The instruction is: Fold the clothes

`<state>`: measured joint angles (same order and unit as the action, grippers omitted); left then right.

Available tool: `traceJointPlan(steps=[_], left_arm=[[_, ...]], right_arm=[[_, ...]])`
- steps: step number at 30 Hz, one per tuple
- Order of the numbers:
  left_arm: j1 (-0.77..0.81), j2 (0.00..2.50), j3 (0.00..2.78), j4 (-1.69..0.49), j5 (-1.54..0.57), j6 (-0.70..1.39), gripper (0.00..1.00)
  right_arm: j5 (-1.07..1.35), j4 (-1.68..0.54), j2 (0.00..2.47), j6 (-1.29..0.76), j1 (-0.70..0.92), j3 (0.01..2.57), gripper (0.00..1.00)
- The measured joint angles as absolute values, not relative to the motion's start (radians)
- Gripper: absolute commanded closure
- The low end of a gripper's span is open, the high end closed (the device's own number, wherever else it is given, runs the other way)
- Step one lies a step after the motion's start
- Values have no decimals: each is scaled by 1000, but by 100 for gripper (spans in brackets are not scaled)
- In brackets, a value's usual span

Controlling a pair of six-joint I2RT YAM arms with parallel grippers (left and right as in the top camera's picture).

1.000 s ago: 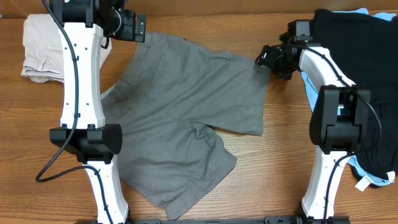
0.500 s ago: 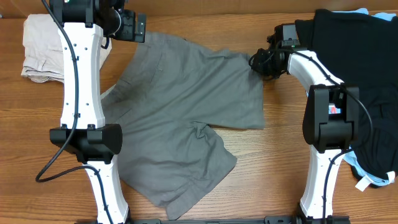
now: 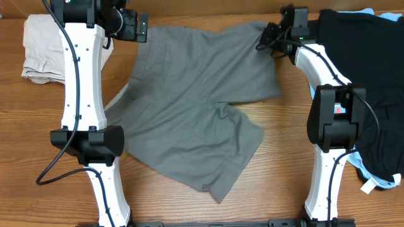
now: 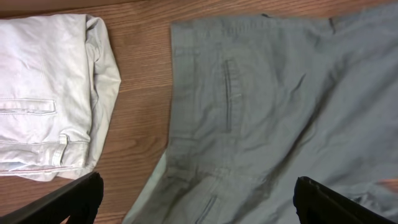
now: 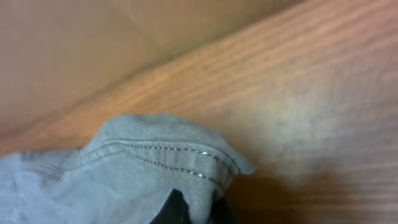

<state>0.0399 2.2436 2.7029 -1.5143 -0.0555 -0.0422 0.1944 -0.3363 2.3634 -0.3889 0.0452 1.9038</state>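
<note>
The grey shorts (image 3: 189, 107) lie spread across the middle of the table, with a slit pocket (image 4: 227, 93) showing in the left wrist view. My right gripper (image 3: 267, 36) is shut on a stitched hem corner (image 5: 168, 155) of the shorts at the far right, and that corner is lifted near the table's back edge. Its dark fingertips (image 5: 173, 210) pinch the cloth from both sides. My left gripper (image 3: 136, 28) hovers open over the shorts' far-left part (image 4: 280, 124), with its fingers (image 4: 68, 202) wide apart and nothing between them.
A folded beige garment (image 3: 41, 50) lies at the far left, also seen beside the shorts (image 4: 43, 93). A black garment (image 3: 369, 69) covers the right side, with light-blue cloth (image 3: 372, 180) under it. Bare wood (image 3: 284, 164) shows in front of the shorts.
My right gripper closed on the shorts' right hem corner and pulled it toward the table's back edge. The whole garment slid right and back. The left arm stayed still.
</note>
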Motion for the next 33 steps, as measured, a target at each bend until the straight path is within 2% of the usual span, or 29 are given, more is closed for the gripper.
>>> traceJointPlan(steps=[1,2,3,4,14,20,26,33], left_arm=[[40,2244,2703,-1514,-55,-42,0],[40,2244,2703,-1514,-50,-42,0],[40,2244,2703,-1514,-45,-42,0],[40,2243,2703,-1514,-37,-42,0],[40,2228,2716,-1538,56,-29,0],[40,2088,2730,-1597,69,3,0],[40,1930,2760,-1649,92,68,0],[40,1878,2745,-1687,106,99,0]], right_arm=[[191,-347,2363,-390,45,1916,41],[187,-378,2363,-392,44,1939,16],[185,-393,2363,-393,44,1946,5],[179,-442,2364,-392,41,1985,0],[164,-1066,2331,-390,-4,2385,0],[155,-1401,2125,-409,-6,2447,0],[149,-1547,1932,-460,67,2483,0],[72,-1694,1913,-471,247,2467,0]])
